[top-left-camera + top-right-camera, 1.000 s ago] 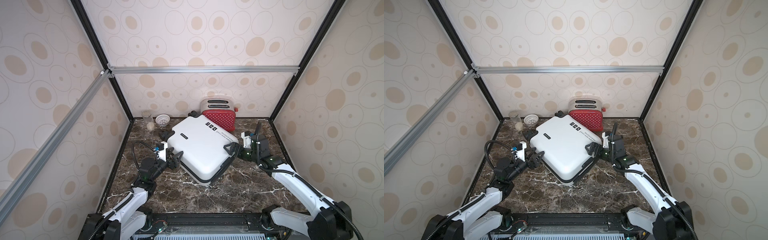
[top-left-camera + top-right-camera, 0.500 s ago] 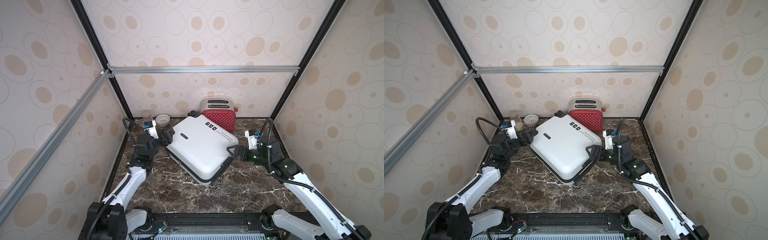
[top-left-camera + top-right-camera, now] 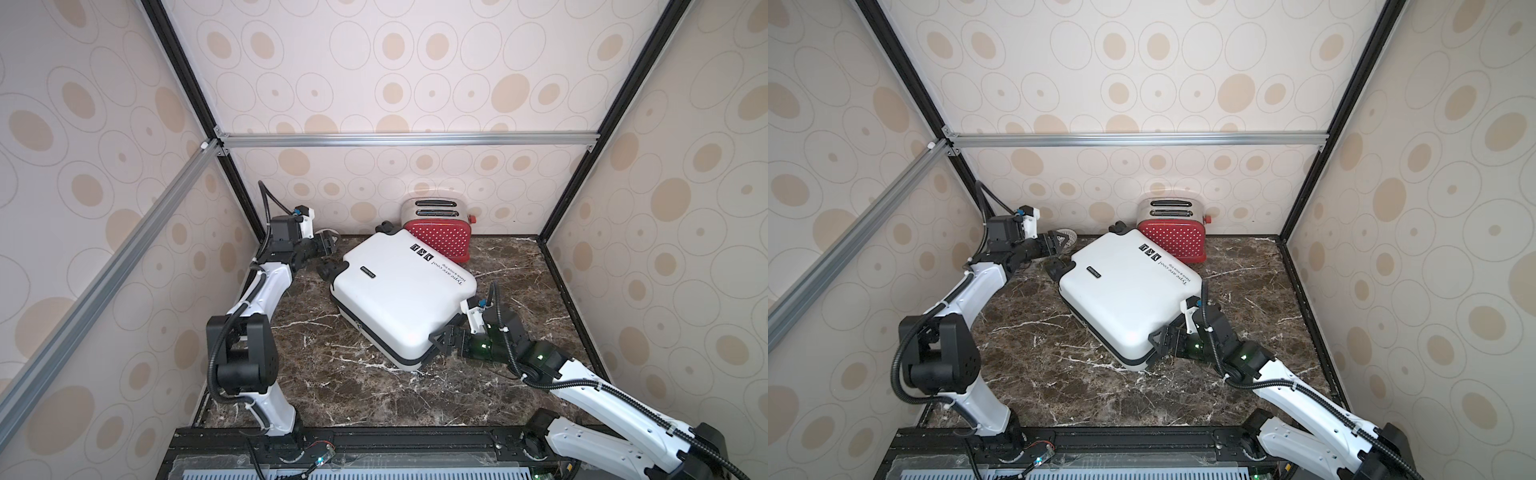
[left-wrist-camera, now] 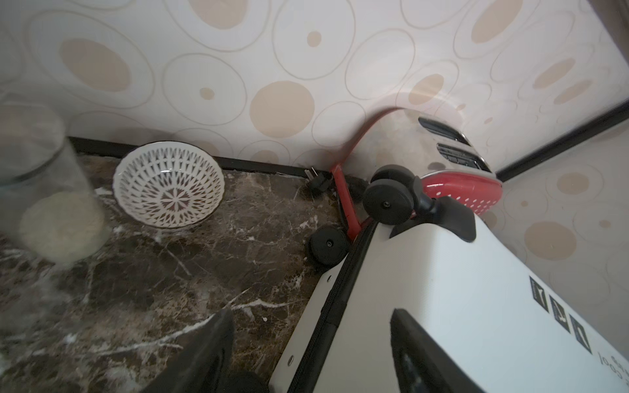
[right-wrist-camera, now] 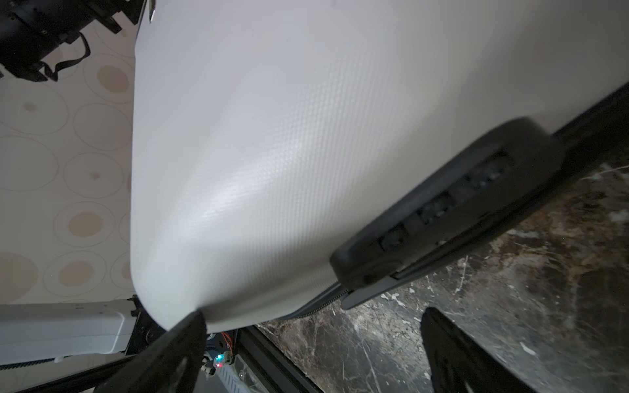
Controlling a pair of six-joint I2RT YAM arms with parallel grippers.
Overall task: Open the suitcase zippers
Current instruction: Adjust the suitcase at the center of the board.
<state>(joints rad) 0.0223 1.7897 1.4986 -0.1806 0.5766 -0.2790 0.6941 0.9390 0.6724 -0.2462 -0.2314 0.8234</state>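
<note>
suitcase (image 3: 399, 307): fine-textured white plastic | table (image 3: 332, 386): polished marble | toaster (image 3: 440, 245): glossy red, metal top

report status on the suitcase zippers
Left gripper open, by the wheel corner. Right gripper open, at near corner of suitcase. Zippers shut, nothing gripped. Red polka-dot toaster crowds the far edge.

L gripper (image 4: 311, 323), jaws apart, over suitcase (image 4: 442, 306) zipper track (image 4: 335, 306); bowl (image 4: 168, 185), jar (image 4: 44, 190), toaster (image 4: 456, 185) nr wall.
</note>
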